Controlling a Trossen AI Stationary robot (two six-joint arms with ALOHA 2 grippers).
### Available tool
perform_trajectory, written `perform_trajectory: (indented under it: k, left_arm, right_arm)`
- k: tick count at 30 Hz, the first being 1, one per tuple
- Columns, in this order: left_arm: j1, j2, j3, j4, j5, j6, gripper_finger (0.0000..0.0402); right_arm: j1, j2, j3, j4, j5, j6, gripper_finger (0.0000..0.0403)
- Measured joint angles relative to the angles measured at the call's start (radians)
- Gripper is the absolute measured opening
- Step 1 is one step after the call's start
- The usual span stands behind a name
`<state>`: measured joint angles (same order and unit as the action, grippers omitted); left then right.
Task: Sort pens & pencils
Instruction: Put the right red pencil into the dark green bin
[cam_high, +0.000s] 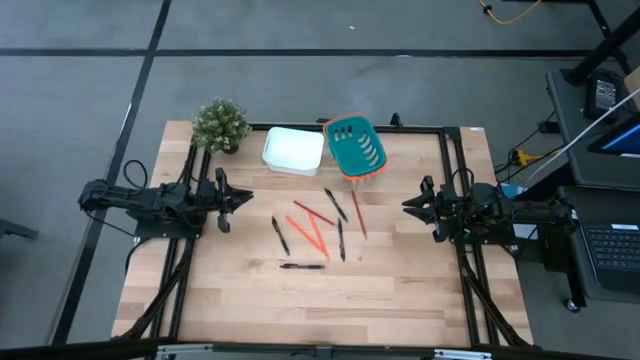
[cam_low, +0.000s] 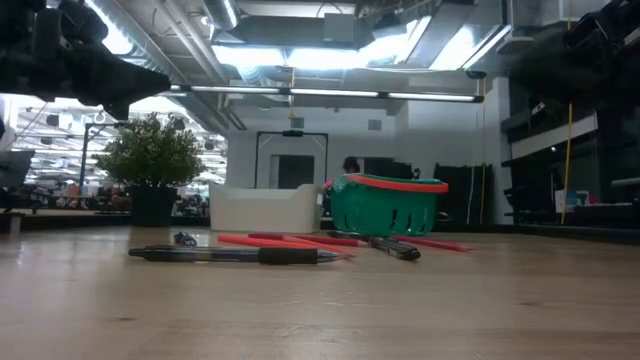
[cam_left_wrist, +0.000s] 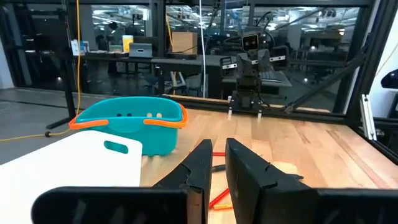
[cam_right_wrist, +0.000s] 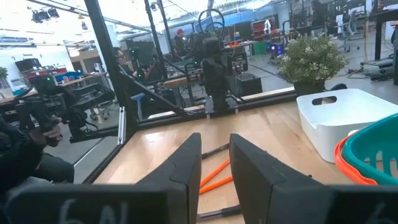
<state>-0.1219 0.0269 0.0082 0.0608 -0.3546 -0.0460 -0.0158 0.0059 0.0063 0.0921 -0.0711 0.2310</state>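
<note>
The pens (cam_high: 341, 240) and pencils (cam_high: 309, 228) were scattered mid-table between both arms, mostly lengthwise away from the bins. The left gripper (cam_high: 244, 198) and right gripper (cam_high: 408, 205) were held narrow, nothing gripped, roughly equally near.

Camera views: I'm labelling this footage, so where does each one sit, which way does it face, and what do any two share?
High view: above the table, looking straight down; both arms show, left gripper and right gripper flanking the pens and pencils.
Low view: table-top height, looking level across at a pen, the teal basket and the white bin.
Left wrist view: looks past its own fingers toward the right arm.
Right wrist view: looks past its own fingers toward the left arm and the plant.
Shared: all show the basket and bin.
</note>
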Motion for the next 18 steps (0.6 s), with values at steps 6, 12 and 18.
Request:
perform_trajectory:
  k: [6,12,18]
  left_arm:
    - [0.000,0.000,0.000,0.000,0.000,0.029,0.0041]
    - [0.000,0.000,0.000,0.002,-0.050,0.083,0.0041]
    - [0.000,0.000,0.000,0.003,-0.051,0.083,0.0041]
  right_arm:
    - [0.000,0.000,0.000,0.005,0.000,-0.046,0.0085]
    - [0.000,0.001,0.000,-0.020,-0.001,-0.136,0.0085]
    - [0.000,0.000,0.000,-0.019,-0.001,-0.238,0.0085]
